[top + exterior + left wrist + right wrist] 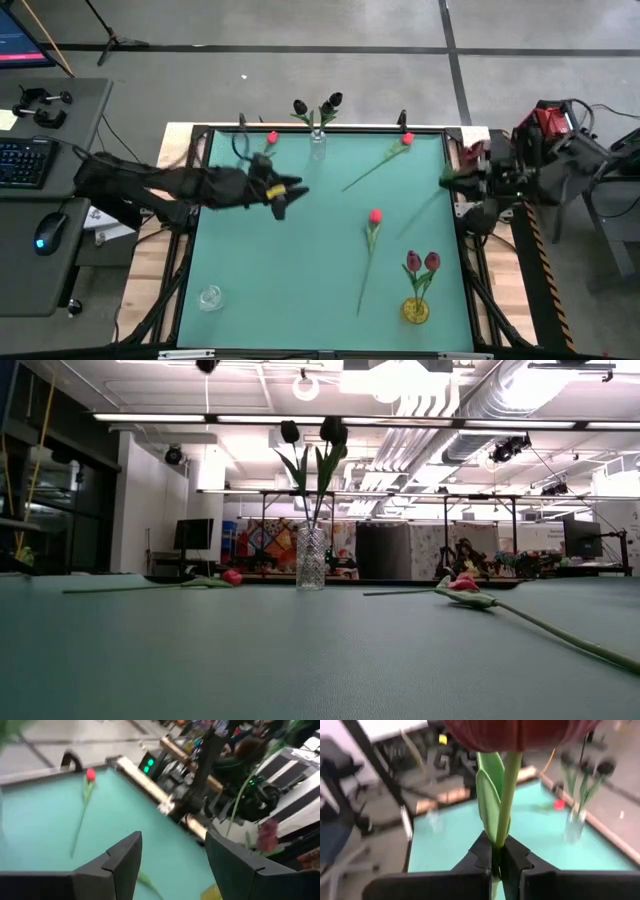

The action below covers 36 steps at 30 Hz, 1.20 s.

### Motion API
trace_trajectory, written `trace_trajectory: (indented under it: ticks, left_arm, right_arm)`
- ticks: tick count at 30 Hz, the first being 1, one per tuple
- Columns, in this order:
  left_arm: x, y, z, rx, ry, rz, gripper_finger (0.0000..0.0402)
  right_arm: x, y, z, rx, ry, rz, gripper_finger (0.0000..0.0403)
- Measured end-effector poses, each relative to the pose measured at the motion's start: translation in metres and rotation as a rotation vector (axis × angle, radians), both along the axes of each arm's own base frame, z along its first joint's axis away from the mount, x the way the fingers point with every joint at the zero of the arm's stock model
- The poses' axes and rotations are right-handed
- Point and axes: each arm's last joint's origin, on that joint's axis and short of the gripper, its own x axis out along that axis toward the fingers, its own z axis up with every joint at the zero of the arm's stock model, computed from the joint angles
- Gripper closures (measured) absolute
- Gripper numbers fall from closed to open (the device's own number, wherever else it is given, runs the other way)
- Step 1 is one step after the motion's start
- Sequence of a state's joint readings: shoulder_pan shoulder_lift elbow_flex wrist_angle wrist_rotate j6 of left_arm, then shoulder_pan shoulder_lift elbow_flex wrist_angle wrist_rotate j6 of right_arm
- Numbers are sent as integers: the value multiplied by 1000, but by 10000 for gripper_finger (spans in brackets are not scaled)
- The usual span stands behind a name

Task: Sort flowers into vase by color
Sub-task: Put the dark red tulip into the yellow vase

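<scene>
My right gripper (447, 180) hangs at the table's right edge, shut on a dark maroon tulip (520, 732). My left gripper (285, 196) hovers open over the table's left half with nothing between its fingers (125, 862). Three red tulips lie flat on the mat: one at the far left (272, 138), one at the far right (407, 140) and one in the middle (375, 215). A clear vase (318, 146) at the far edge holds three black tulips (312, 432). A yellow vase (416, 310) at the near right holds two maroon tulips (422, 262). My right gripper pinches the maroon tulip's green stem (496, 851) between its two fingertips, just below a leaf (487, 805). The stem runs on past the fingertips, with the head at its free end. The flower is lifted clear of the table.
An empty clear glass vase (209, 297) stands near the table's near left corner. A desk with keyboard and mouse (30, 160) lies beyond the left edge. The mat's middle and near left show bare green surface (280, 270).
</scene>
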State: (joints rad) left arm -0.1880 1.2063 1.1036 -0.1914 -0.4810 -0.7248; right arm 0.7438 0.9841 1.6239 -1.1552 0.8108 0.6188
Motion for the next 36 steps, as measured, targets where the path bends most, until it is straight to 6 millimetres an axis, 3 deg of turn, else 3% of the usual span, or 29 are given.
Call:
trace_trajectory:
  ticks: [6,10,15,28,36]
  left_arm:
    - [12,-27,-51,-124,35,-7,197]
    - [15,-41,-69,-173,5,12,198]
    - [14,-53,-74,-173,-27,50,198]
    - [11,-57,-72,-162,-44,73,198]
    - [11,-56,-72,-145,-52,115,198]
  right_arm:
    - [-14,7,-22,56,203,49,403]
    - [-18,18,-30,152,348,129,403]
    - [-18,44,-34,214,406,219,403]
    - [-5,128,-59,55,309,212,403]
    - [4,153,-75,-44,240,132,403]
